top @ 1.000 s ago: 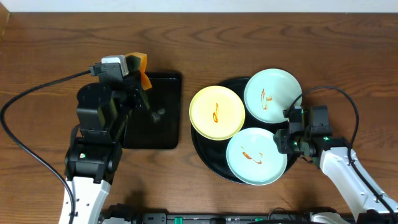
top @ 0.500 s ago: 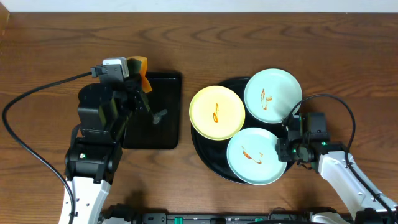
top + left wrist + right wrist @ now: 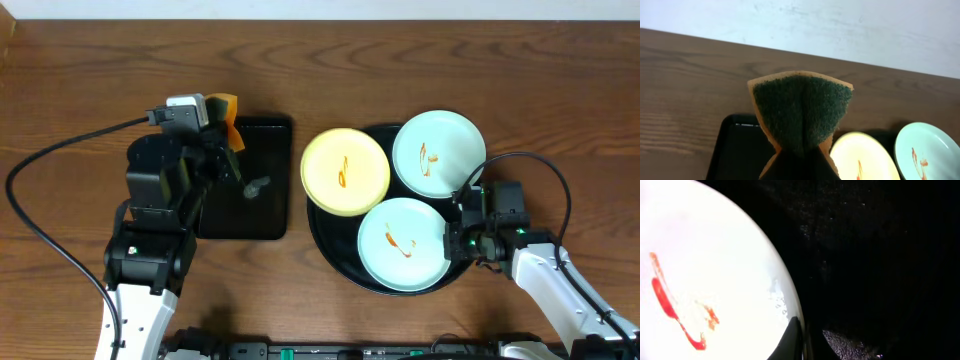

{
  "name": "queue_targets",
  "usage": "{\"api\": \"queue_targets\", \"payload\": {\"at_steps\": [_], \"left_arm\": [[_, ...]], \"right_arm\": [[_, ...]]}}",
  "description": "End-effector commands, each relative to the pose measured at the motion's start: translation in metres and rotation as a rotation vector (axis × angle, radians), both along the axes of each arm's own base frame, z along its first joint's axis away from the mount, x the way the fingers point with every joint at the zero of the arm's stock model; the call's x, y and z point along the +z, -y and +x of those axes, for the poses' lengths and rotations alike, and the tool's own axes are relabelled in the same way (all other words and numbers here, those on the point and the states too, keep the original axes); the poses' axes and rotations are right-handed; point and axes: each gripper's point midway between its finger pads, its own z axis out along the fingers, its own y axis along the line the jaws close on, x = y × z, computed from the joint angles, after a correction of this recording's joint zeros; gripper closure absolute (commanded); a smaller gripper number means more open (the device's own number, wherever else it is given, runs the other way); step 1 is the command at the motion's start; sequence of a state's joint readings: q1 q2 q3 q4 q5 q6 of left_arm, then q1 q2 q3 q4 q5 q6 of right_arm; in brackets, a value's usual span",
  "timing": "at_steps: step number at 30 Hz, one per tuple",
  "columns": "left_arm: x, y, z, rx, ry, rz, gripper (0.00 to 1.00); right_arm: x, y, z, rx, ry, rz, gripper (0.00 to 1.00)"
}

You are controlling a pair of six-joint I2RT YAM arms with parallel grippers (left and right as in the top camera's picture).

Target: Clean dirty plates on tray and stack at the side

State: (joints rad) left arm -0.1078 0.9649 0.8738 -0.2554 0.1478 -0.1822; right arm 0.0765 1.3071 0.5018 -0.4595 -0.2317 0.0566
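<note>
Black tray [image 3: 324,240] holds three sauce-streaked plates [image 3: 403,243], the yellow plate [image 3: 345,172] overhanging its left rim. Left of the tray, our left gripper [image 3: 796,167] pinches a sponge [image 3: 800,110]. Our right gripper [image 3: 460,232] sits at the tray's right edge; we cannot tell its grip.

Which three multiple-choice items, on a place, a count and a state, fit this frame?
1. Where on the tray is the yellow plate?
A. left rim
B. right side
C. near side

2. How many plates show sauce?
A. one
B. two
C. three

3. What is the left gripper doing?
A. open, empty
B. shut on a sponge
C. shut on a plate

Key:
1 A: overhead, it overlaps the tray's left rim.
2 C: the yellow plate and both mint plates bear orange marks.
3 B: the left wrist view shows the sponge pinched at its base.
</note>
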Motion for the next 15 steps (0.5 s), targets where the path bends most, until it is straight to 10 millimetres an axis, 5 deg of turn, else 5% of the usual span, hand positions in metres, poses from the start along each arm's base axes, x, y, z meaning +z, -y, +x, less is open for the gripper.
{"api": "queue_targets", "payload": {"at_steps": [1,8,12,15], "left_arm": [[-0.002,0.001,-0.001,-0.009,0.001,0.015,0.92],[-0.007,0.000,-0.004,-0.009,-0.022,0.018,0.92],[-0.012,0.000,-0.004,-0.009,-0.044,0.020,0.92],[-0.016,0.000,-0.004,-0.009,-0.058,0.022,0.92]], "right_arm": [[-0.004,0.002,-0.004,-0.001,-0.013,-0.017,0.99],[-0.004,0.002,-0.004,-0.001,-0.013,-0.017,0.98],[-0.004,0.002,-0.004,-0.001,-0.013,-0.017,0.85],[-0.004,0.002,-0.004,-0.001,-0.013,-0.017,0.96]]}}
